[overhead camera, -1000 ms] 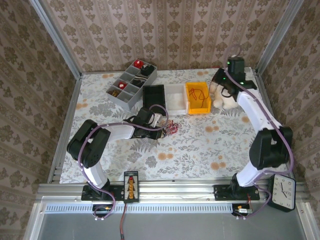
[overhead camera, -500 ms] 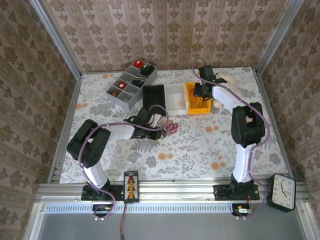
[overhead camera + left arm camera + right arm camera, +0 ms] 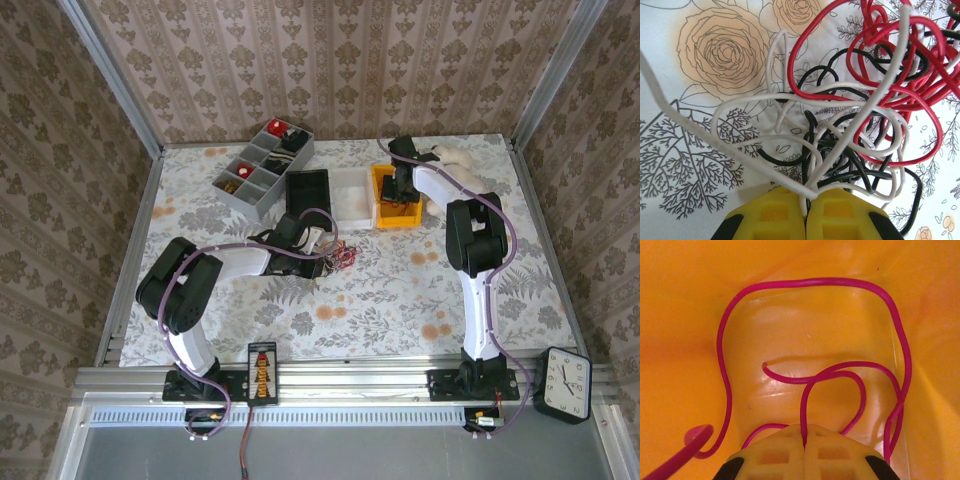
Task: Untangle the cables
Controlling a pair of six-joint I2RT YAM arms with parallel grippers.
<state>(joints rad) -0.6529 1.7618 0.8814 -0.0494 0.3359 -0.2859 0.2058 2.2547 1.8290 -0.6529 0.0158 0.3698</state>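
A tangle of red [image 3: 900,65], black [image 3: 840,150] and whitish [image 3: 750,100] cables lies on the flowered table, seen as a small bunch [image 3: 340,255] left of centre in the top view. My left gripper [image 3: 806,202] sits at the tangle's near side, shut on a whitish cable strand that rises from between its yellow pads. My right gripper [image 3: 804,435] is down inside the yellow bin [image 3: 397,222], shut on a separate red cable [image 3: 805,282] that loops over the bin floor. The right gripper [image 3: 401,192] reaches into the bin from its far side.
A black bin [image 3: 306,192] and a white bin [image 3: 350,193] stand in a row left of the yellow one. A grey divided tray [image 3: 262,165] is at the back left, a pale plush toy [image 3: 455,158] at the back right. A clock [image 3: 563,380] lies off the table's front right.
The right arm swung from the back right corner over to the yellow bin and lowered its gripper into it. The left arm and the tangle stayed put.
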